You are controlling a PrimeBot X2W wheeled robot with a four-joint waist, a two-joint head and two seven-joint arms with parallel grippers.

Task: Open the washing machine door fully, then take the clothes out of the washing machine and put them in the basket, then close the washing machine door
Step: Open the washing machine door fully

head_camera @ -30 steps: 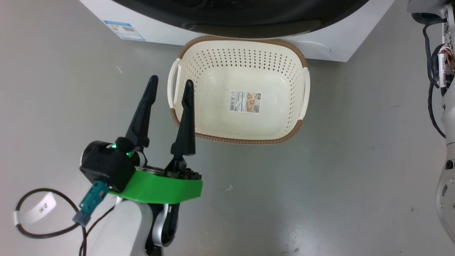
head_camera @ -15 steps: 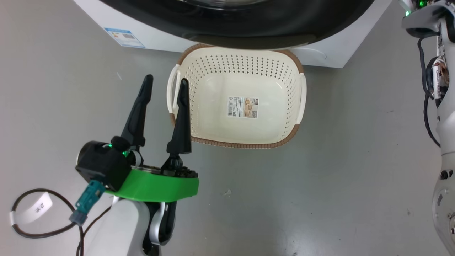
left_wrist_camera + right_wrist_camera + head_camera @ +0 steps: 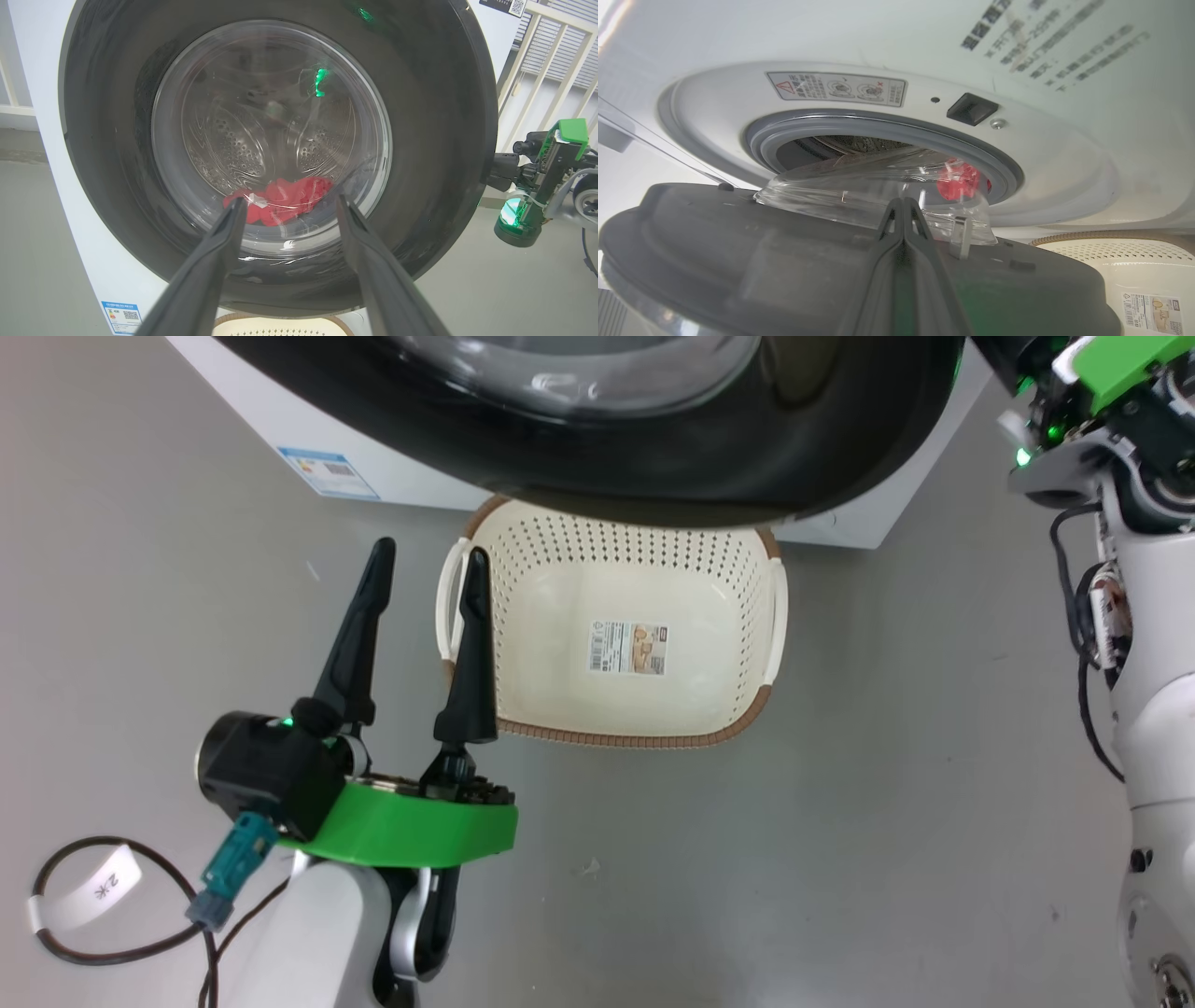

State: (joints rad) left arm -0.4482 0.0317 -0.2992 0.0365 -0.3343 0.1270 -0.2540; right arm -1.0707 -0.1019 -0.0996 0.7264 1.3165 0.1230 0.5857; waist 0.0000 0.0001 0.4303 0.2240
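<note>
Grey, smooth floor (image 3: 840,803) is noted around the washing machine (image 3: 392,476), a white front-loader with a blue energy sticker (image 3: 327,471) low on its front.

Door: the washing machine door (image 3: 840,429) is recorded as partly open. In the right wrist view its glass bowl is seen drawn away from the grey gasket (image 3: 878,123), though the gap is narrow. The door is judged well short of fully open.

Right gripper (image 3: 903,203): its fingers are seen pressed together, laid across the inner face of the door near the glass. Nothing is seen pinched between them. In the left wrist view it is placed at the door's right edge, so a pull or push on the door is judged to be the step in hand.

Left gripper (image 3: 429,553): its fingers are spread, nothing is held, and it hangs near the basket's left handle.

Clothes: the clothes (image 3: 280,200) are seen through the glass as a red heap at the bottom of the steel drum (image 3: 233,144). None have been removed.

Basket: the basket (image 3: 616,739) is set on the floor just in front of the machine, partly under the door. Only its sticker (image 3: 630,648) is seen inside.

Progress: the first step is judged under way. Unloading and closing are not yet begun.
</note>
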